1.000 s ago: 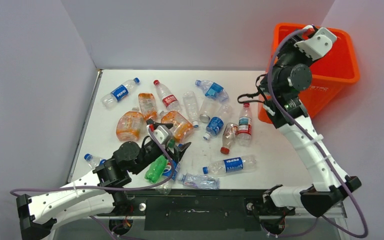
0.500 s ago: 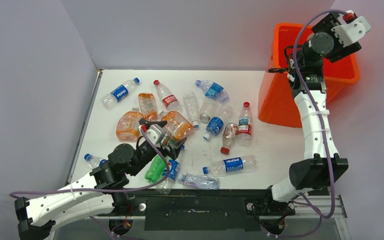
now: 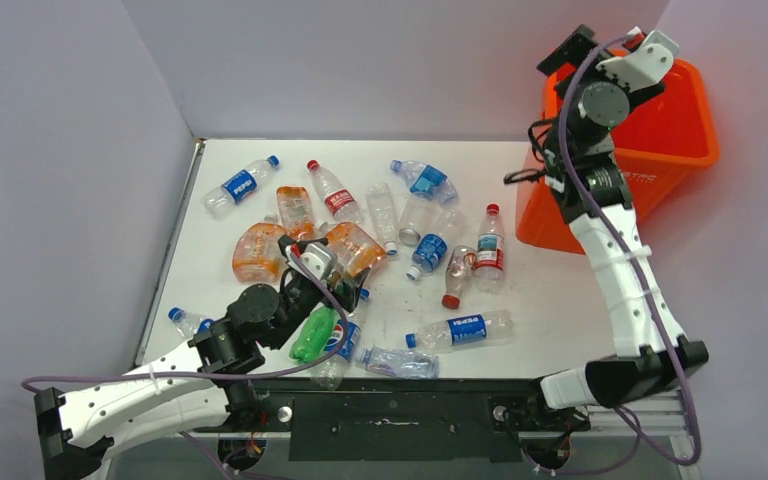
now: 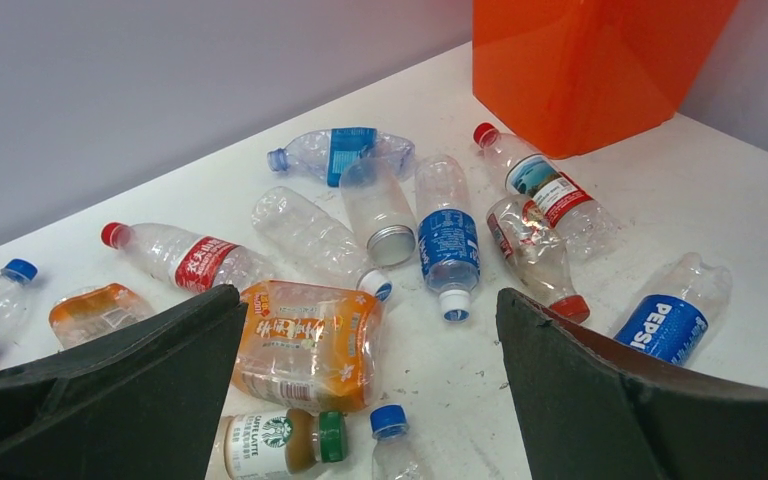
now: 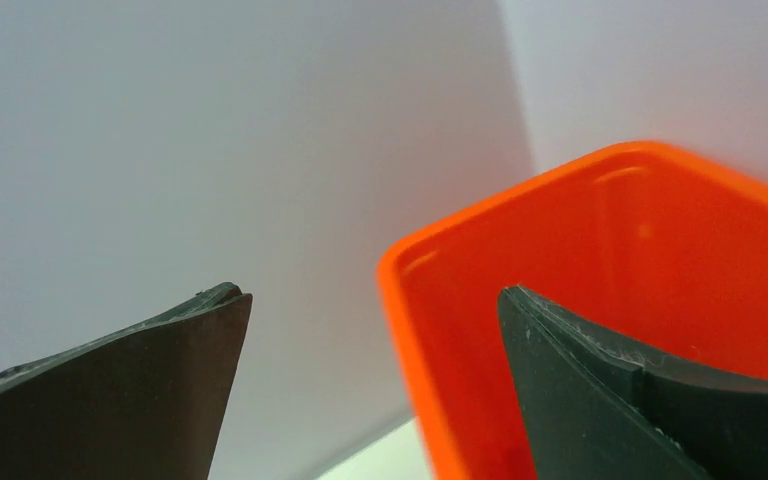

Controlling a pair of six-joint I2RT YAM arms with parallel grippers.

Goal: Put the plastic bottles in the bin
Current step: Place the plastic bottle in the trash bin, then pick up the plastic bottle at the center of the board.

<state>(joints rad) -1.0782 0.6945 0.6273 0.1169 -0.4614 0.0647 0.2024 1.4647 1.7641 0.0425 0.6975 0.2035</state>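
Note:
Several plastic bottles lie scattered on the white table; the red-capped bottles lie on their sides. My left gripper hovers open and empty over the near-left cluster. Between its fingers in the left wrist view sit a crushed orange bottle, a Starbucks bottle and a small blue-capped bottle. A green bottle lies just beside that arm. The orange bin stands at the far right. My right gripper is raised at the bin's far-left rim, open with nothing between its fingers.
A Pepsi bottle lies far left and another near the front edge beside a crushed clear one. Grey walls close off the left, back and right. The bin touches the table's right edge.
My right gripper has opened wide over the bin, and the red-capped bottle it carried no longer shows between its fingers. The left gripper has edged slightly left over the orange bottles.

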